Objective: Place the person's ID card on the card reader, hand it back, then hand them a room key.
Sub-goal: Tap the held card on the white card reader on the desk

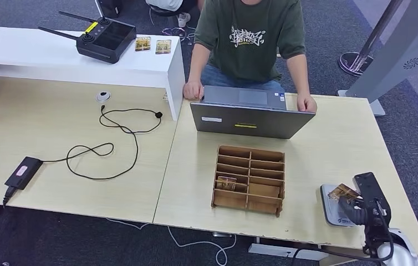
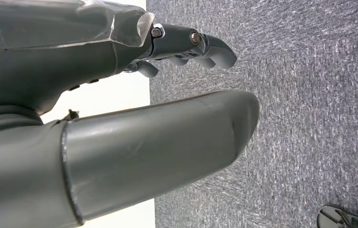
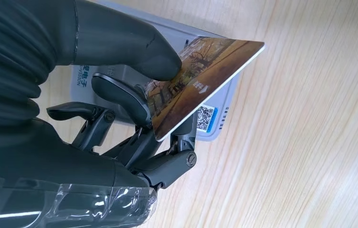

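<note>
My right hand (image 1: 356, 208) pinches a brown picture-printed ID card (image 1: 343, 193) between thumb and fingers, just over the grey card reader (image 1: 330, 206) at the table's front right. Up close, the ID card (image 3: 201, 80) is tilted above the card reader (image 3: 212, 118), with my right hand (image 3: 120, 95) gripping one end; contact with the reader is unclear. A wooden slotted box (image 1: 249, 178) in the table's middle holds a room key card (image 1: 227, 182) in a left slot. My left hand (image 2: 120, 118) hangs beside the table edge, fingers apart and holding nothing. A person (image 1: 248, 39) sits behind a laptop (image 1: 248, 113).
A white raised counter (image 1: 57, 52) at the back left carries a black remote controller (image 1: 104, 37) and two small cards (image 1: 152, 44). A black adapter (image 1: 23, 172) with looping cable (image 1: 107, 147) lies on the left table. A stanchion base (image 1: 356, 61) stands on the carpet at right.
</note>
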{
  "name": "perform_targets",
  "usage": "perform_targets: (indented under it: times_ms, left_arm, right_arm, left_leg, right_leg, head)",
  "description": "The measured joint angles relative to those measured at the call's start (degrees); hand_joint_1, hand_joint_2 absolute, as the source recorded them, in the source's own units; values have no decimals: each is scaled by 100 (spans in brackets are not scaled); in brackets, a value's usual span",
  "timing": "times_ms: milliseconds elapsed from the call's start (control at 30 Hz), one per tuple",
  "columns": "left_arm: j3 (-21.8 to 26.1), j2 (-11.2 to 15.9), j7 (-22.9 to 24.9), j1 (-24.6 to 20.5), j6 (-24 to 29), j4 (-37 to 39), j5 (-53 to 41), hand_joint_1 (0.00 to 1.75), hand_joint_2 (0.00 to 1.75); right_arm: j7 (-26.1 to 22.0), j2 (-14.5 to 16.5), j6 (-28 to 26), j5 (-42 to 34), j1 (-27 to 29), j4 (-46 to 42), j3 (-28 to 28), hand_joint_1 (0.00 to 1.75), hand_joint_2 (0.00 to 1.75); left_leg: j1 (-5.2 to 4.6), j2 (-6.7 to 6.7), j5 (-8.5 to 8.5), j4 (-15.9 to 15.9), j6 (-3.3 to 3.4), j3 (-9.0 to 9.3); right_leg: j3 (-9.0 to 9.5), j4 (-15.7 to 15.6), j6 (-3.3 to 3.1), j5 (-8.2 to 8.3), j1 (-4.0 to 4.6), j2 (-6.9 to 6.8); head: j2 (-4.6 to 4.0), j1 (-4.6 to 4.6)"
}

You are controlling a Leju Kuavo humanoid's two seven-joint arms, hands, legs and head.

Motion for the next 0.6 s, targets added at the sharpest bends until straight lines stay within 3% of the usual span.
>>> perform_targets:
  times_ms: [600]
  left_arm:
    - [0,4,1,-29,1,0,-3,0,0]
  right_arm:
    - [-233,3,167,247,-242,438,-91,138,175]
  left_leg:
    - [1,14,-5,0,8,37]
  right_leg:
    - [27,-14,8,6,1,18]
  head:
    - [0,1]
